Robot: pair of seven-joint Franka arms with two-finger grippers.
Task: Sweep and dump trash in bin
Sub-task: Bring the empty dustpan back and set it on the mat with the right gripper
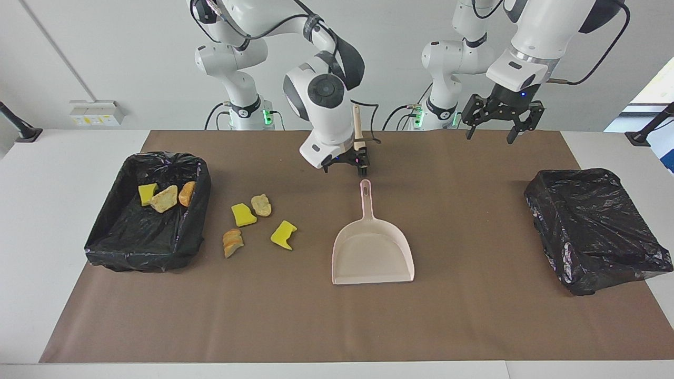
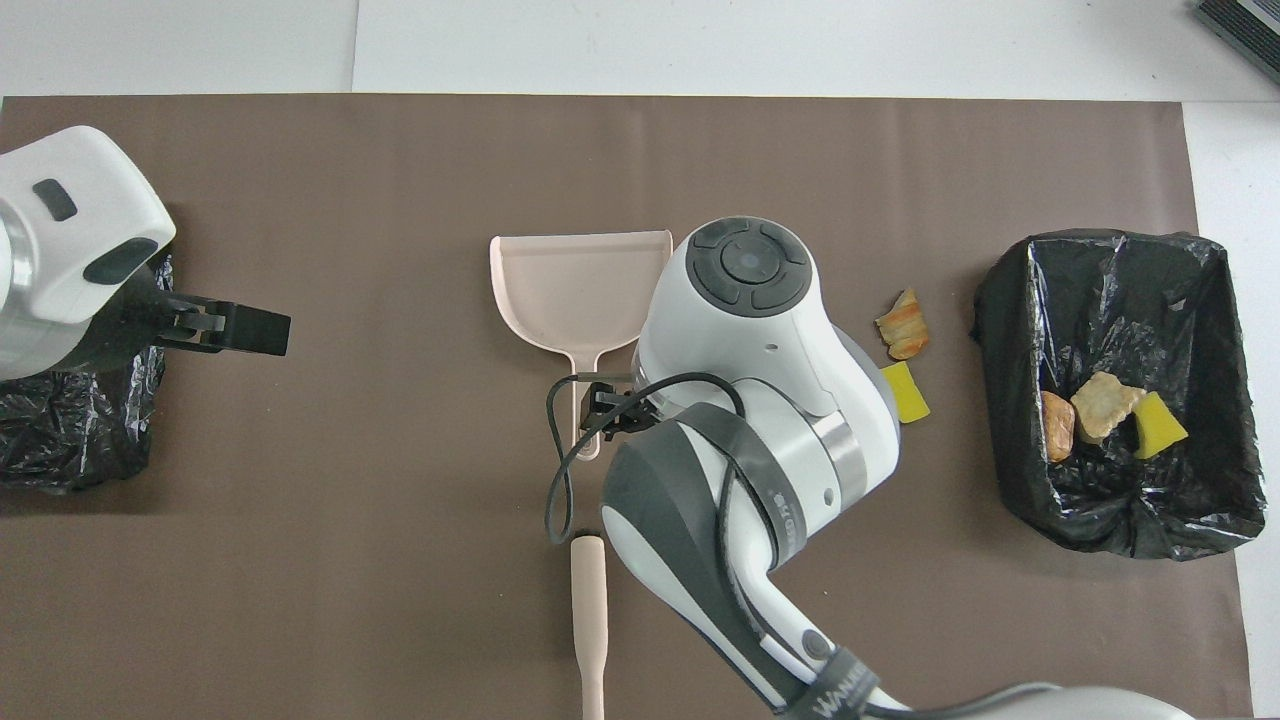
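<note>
Jaws: right gripper (image 1: 347, 167) open, empty, over smooth pink dustpan's (image 1: 372, 257) handle | left gripper (image 1: 500, 126) open, empty

White wall (image 1: 105, 52) rises past a white table (image 1: 52, 173) under brown mat (image 1: 474, 316)

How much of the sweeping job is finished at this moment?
Done: three scraps lie in the bin at the right arm's end. In hand: nothing; the empty dustpan lies on the mat under the open right gripper, the left gripper waits open. Left: four scraps beside that bin.
</note>
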